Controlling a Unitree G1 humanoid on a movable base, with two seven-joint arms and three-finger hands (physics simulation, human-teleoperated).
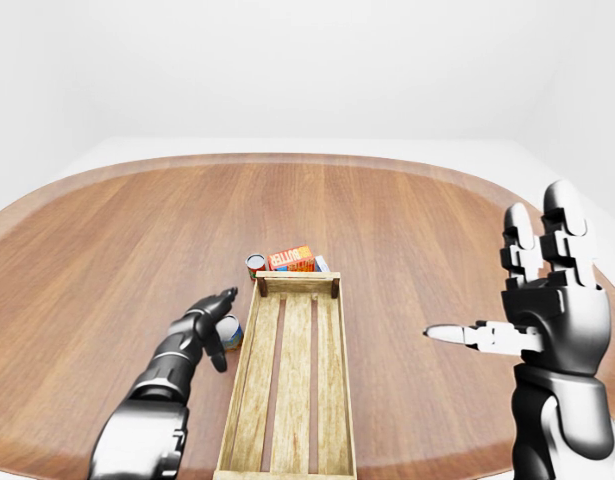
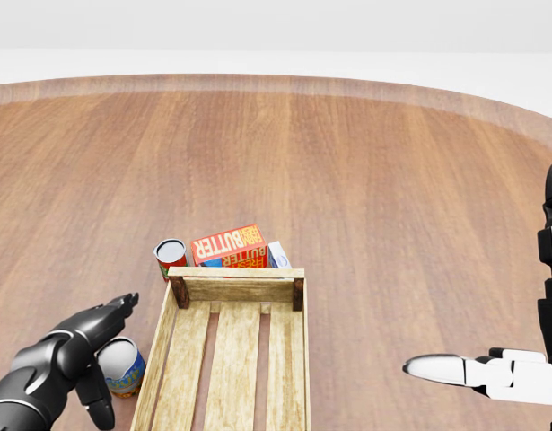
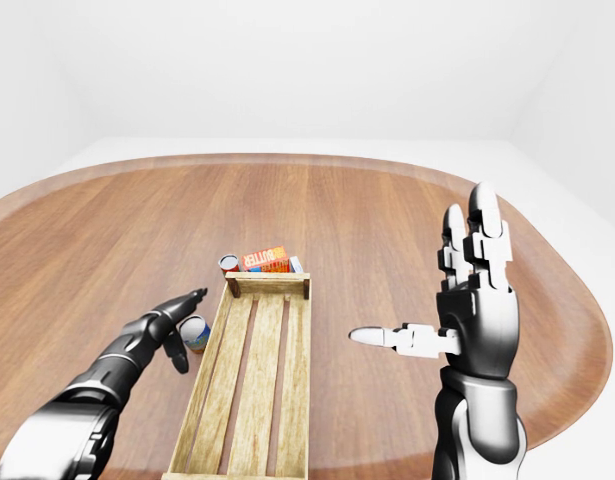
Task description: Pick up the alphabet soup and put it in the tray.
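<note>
1. Left-eye view: a long wooden tray [image 1: 287, 385] lies on the round wooden table [image 1: 407, 220]. The right hand [image 1: 542, 300] is held upright at the view's right, fingers spread and empty.
2. Head view: a red-labelled can stands upright just outside the tray's top-left corner, beside a butter box [image 2: 229, 245]. The left hand [image 2: 74, 350], fingers unclenched, hovers beside the alphabet soup, a blue-labelled can [image 2: 123, 366] left of the tray; contact cannot be told.
3. Right-eye view: nothing lies inside the tray, and both hands grasp nothing.
</note>
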